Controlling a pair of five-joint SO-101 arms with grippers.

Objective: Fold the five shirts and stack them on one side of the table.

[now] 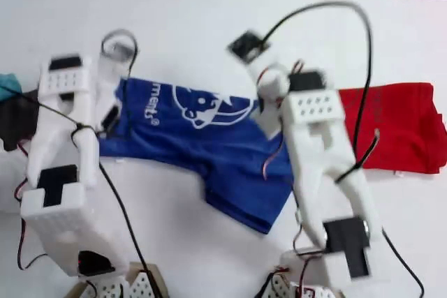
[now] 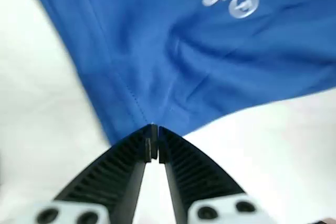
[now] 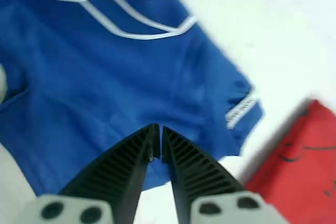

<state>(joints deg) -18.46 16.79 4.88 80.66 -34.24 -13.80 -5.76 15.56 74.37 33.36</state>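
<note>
1. Middle of the high view: blue shirt [image 1: 209, 144], flat but rumpled on the white table [image 1: 209, 26], white print [image 1: 202, 106] facing up, one corner trailing toward the lower centre of the frame.
2. Left of that frame: left gripper [image 1: 110, 120] down at the shirt's left edge, just beside the print's lettering.
3. In the left wrist view: blue shirt [image 2: 210, 66] across the upper part of the frame. Left gripper [image 2: 152, 148] at lower centre, fingers [image 2: 184, 166] drawn almost together with only a thin slit between, nipping the shirt's hem at the very tips. Seam lines converging on that spot.
4. Right of centre in the high view: right gripper [image 1: 269, 113] over the shirt's right part, near the red shirt [image 1: 398, 127].
5. In the right wrist view: right gripper [image 3: 157, 142] at lower centre, fingers [image 3: 194, 174] likewise closed to a slit, tips pinching the blue shirt [image 3: 105, 77], a crease running up from them. White print [image 3: 115, 9] at upper left, small white label [image 3: 240, 111] at the shirt's edge toward the right.
6. Right edge of the high view: red shirt in a compact rectangle. Red shirt [image 3: 299, 166] again at the lower right corner of the right wrist view, a strip of table between it and the blue one.
7. Far left edge of the high view: teal cloth [image 1: 7, 85] above dark cloth [image 1: 14, 120], both cut off by the frame.
</note>
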